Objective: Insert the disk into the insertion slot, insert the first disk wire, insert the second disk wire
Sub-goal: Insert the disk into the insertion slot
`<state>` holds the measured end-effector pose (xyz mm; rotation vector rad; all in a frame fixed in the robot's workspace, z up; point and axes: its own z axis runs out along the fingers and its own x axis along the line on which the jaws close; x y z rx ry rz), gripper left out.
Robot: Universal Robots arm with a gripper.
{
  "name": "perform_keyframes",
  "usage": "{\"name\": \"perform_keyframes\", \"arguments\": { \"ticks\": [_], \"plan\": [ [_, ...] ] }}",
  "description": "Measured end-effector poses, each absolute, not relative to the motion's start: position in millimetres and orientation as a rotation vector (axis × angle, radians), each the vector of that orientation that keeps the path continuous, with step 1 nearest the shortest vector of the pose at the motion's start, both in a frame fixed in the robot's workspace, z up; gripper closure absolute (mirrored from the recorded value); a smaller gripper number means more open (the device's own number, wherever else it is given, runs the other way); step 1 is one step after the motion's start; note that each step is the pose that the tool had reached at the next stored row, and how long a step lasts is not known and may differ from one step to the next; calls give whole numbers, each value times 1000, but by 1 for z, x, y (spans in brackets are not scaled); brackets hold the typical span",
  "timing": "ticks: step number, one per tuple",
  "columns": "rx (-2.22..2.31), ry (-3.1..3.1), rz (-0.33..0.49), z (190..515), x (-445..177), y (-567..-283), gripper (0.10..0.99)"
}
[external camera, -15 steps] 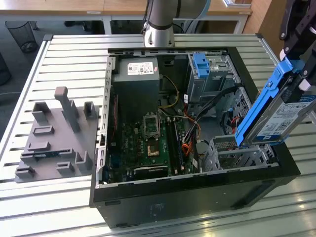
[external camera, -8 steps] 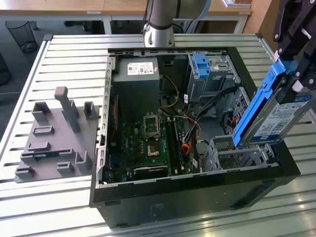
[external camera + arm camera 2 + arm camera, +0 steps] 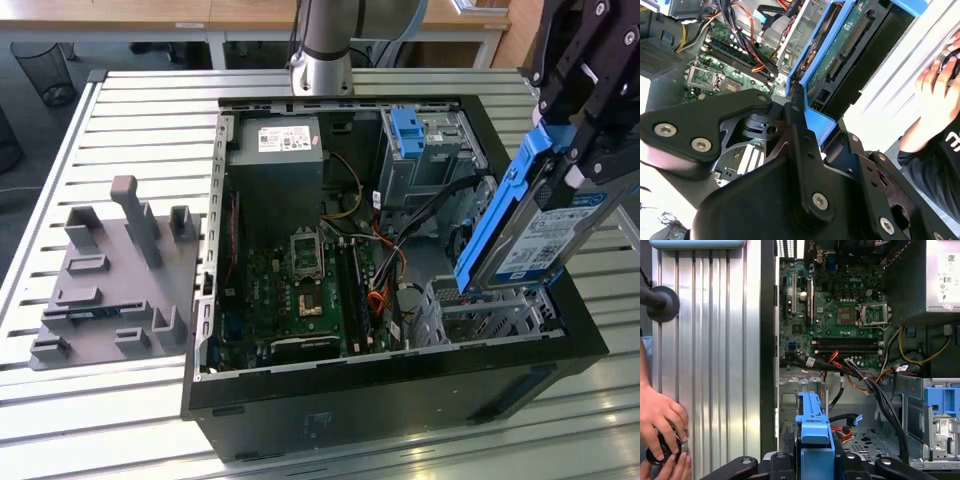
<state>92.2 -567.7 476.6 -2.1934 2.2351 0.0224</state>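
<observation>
"Exterior view first: what has your claw got?"

"My claw [image 3: 588,125] is clamped on the top end of the disk [image 3: 530,235], a flat rectangular hard drive with a white-and-silver label in a bright blue plastic carrier. In the second wrist view my black fingers [image 3: 796,120] pinch that blue frame."

"Which way does it lie?"

"Its long axis runs steeply down from my claw, tilted a little."

"And the target?"

"The insertion slot [image 3: 490,315], a low boxy silver-grey sheet-metal cage with perforated walls, sits directly beneath. It is in the corner of the open black computer case [image 3: 400,410] at the exterior view's right, on the slatted metal counter [image 3: 140,120]. The disk's lower end is at the cage's open mouth. Whether it touches the metal I cannot tell."

"So what matters?"

"Alignment, I judge. The slot lies along the disk's own long axis, so the tilt against the cage walls is what counts. The taller grey metal bay with a blue latch [image 3: 420,150] stands well apart. A person's hand [image 3: 935,85] is outside the case, over the counter."
</observation>
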Motion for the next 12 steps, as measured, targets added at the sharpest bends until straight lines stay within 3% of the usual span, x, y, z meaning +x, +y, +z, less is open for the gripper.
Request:
{"name": "perform_keyframes", "arguments": {
  "ticks": [12],
  "plan": [
    [-2197, 2223, 25, 465, 88, -567, 722]
  ]
}}
